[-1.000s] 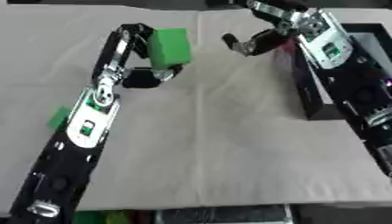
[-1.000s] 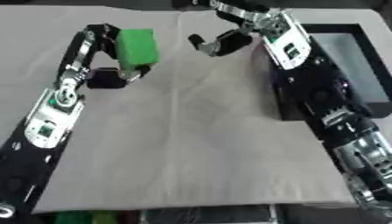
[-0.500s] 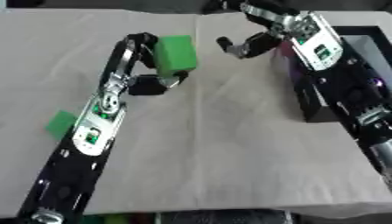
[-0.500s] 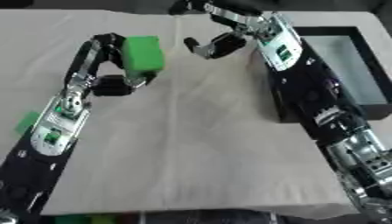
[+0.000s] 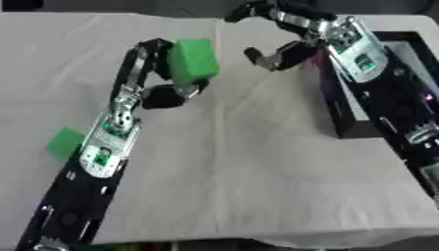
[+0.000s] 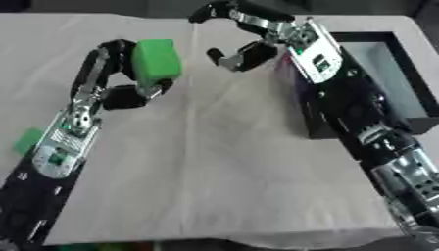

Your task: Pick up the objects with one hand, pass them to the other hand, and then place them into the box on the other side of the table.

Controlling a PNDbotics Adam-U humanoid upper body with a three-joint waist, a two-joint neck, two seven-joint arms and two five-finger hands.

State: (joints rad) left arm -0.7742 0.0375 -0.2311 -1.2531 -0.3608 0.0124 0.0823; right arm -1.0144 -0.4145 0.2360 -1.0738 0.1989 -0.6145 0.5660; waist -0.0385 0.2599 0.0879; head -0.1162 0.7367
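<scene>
My left hand point(image 5: 163, 83) holds a green block point(image 5: 192, 60) above the table's far middle, fingers and thumb curled round it. A short way to the block's right my right hand point(image 6: 244, 37) hovers with fingers and thumb spread wide around an empty gap. A black box point(image 6: 410, 73) with a grey floor sits at the table's right side, partly behind my right forearm. A second green block point(image 5: 63, 142) lies on the cloth at the left, beside my left forearm.
A white cloth point(image 5: 240, 176) covers the table, with wrinkles across its middle. Green things peek out below the cloth's near edge point(image 5: 129, 246). The table's far edge runs just behind both hands.
My left hand has kept hold of the green block and moved only a little, leaving the gap to the right hand about the same. The right hand has stayed spread and shifted little.
</scene>
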